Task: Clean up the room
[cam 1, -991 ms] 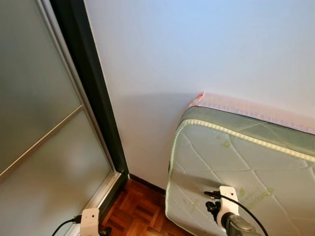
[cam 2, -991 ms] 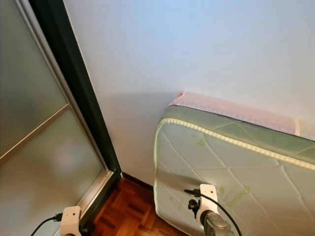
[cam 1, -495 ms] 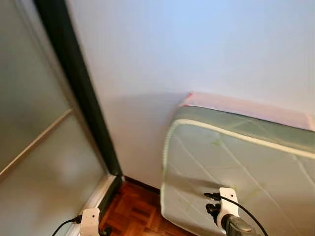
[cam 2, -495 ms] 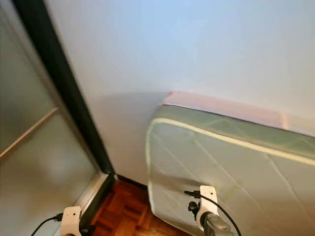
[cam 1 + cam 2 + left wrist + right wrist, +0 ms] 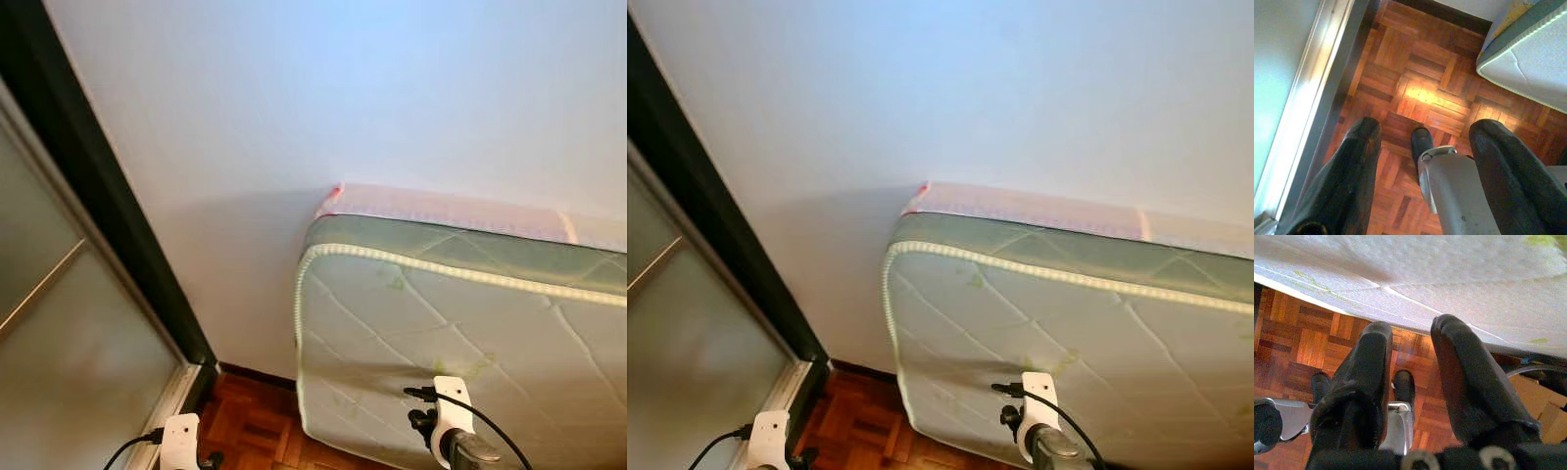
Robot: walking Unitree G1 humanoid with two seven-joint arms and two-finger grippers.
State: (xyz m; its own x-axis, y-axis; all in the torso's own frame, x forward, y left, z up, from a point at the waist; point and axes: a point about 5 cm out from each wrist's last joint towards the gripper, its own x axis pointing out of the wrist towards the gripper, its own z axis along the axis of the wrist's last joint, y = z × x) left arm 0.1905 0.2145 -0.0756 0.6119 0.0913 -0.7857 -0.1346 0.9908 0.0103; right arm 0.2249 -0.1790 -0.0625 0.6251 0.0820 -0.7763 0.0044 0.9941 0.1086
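Two white wrist modules, each with a thin black cable plugged into its side: left wrist module (image 5: 179, 441), right wrist module (image 5: 452, 406) atop a grey metal forearm (image 5: 472, 454). Left gripper (image 5: 1422, 161) and right gripper (image 5: 1413, 367): long, thick, matte black fingers with rounded tips. Silver-grey leg (image 5: 1457, 196) ending in a black foot (image 5: 1421, 141); pale screw heads at right gripper base

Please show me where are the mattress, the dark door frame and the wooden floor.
mattress (image 5: 392, 333): left eye view, on its quilted white face.
dark door frame (image 5: 93, 206): left eye view, on the black upright strip.
wooden floor (image 5: 1420, 83): left wrist view, on the parquet blocks.
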